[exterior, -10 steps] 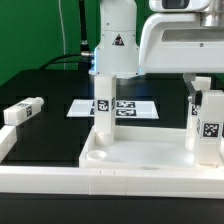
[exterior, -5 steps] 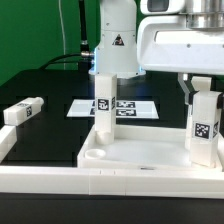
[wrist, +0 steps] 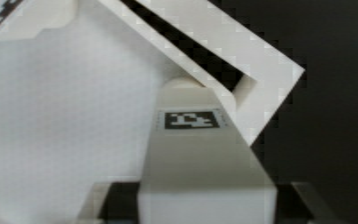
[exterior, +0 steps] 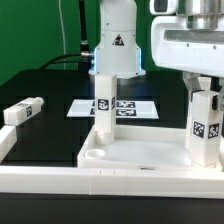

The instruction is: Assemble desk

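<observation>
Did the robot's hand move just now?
Yes. The gripper, on the right leg, has turned in place, no farther from the middle leg, which stands fixed.

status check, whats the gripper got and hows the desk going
Gripper shut on leg, upright at tabletop edge. Second and third legs stand on tabletop; fourth leg loose on table. Nothing blocking.
</observation>
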